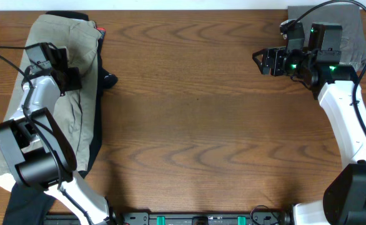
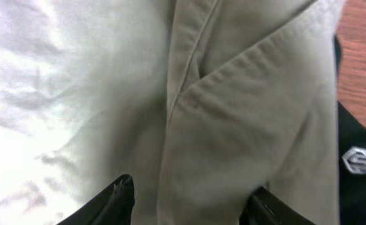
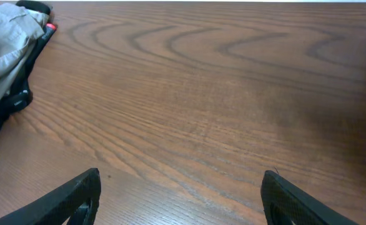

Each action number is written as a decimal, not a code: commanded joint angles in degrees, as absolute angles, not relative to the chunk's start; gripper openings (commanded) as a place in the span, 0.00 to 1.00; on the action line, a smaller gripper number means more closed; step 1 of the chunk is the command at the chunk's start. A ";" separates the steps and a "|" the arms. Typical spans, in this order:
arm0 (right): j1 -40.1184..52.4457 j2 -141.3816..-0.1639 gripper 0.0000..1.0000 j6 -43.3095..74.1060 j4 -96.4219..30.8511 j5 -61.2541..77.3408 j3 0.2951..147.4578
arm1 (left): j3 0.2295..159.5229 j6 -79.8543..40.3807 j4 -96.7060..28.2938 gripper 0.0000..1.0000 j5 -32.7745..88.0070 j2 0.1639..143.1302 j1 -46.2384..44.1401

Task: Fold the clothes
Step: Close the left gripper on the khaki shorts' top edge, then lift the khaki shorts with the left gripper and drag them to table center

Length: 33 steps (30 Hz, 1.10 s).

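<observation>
Pale khaki-green trousers (image 1: 67,112) lie wrinkled along the table's left side, on top of a black garment (image 1: 98,134). My left gripper (image 1: 61,69) hovers over the trousers' upper part, fingers open. In the left wrist view the khaki cloth with a pocket seam (image 2: 220,100) fills the frame between the open fingers (image 2: 192,200), and the black garment with a logo (image 2: 358,162) shows at the right. My right gripper (image 1: 262,60) is open and empty above bare wood at the far right, shown also in the right wrist view (image 3: 180,200). A grey folded garment (image 1: 351,31) lies at the back right corner.
The wooden table (image 1: 202,125) spans the middle. The trousers and black garment show far left in the right wrist view (image 3: 5,44). A small red tag (image 1: 102,30) sits at the trousers' top edge. A black cable runs in from the left edge.
</observation>
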<state>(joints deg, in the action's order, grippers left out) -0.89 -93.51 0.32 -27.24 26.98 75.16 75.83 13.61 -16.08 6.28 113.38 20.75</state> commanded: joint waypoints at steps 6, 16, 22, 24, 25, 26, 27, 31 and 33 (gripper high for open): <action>0.45 -94.21 0.81 -0.49 -26.98 26.74 76.05 | 76.29 10.15 -12.34 0.06 6.87 115.98 20.78; 0.45 -94.21 0.84 -0.49 -26.39 26.79 76.05 | 76.55 -0.64 -6.04 0.06 7.18 104.95 19.86; 0.45 -94.21 0.84 -0.49 -26.15 26.79 76.05 | 76.55 -1.65 -6.31 0.06 7.29 93.21 15.38; 0.45 -94.21 0.84 -0.49 -25.87 26.81 76.05 | 76.55 -1.65 -6.66 0.06 7.29 89.67 13.19; 0.45 -94.19 0.83 -0.49 -25.63 26.83 76.05 | 76.55 -1.63 -6.79 0.06 7.29 88.14 12.05; 0.45 -94.19 0.83 -0.49 -25.47 26.94 76.05 | 76.55 -1.63 -6.96 0.06 7.29 86.52 10.57; 0.45 -94.19 0.82 -0.51 -25.26 27.31 76.05 | 76.55 -1.63 -7.01 0.06 7.29 85.06 8.93; 0.43 -93.82 0.80 -0.54 -25.17 30.89 76.07 | 76.55 -1.63 -6.98 0.06 7.29 81.19 2.76; 0.40 -93.12 0.79 -1.56 -25.67 34.20 76.07 | 76.55 -1.63 -6.72 0.06 7.29 79.59 -1.10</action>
<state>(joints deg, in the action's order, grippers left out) -0.89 -93.54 0.12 -25.50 29.19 75.16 75.70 -0.93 -7.31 6.48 82.02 2.81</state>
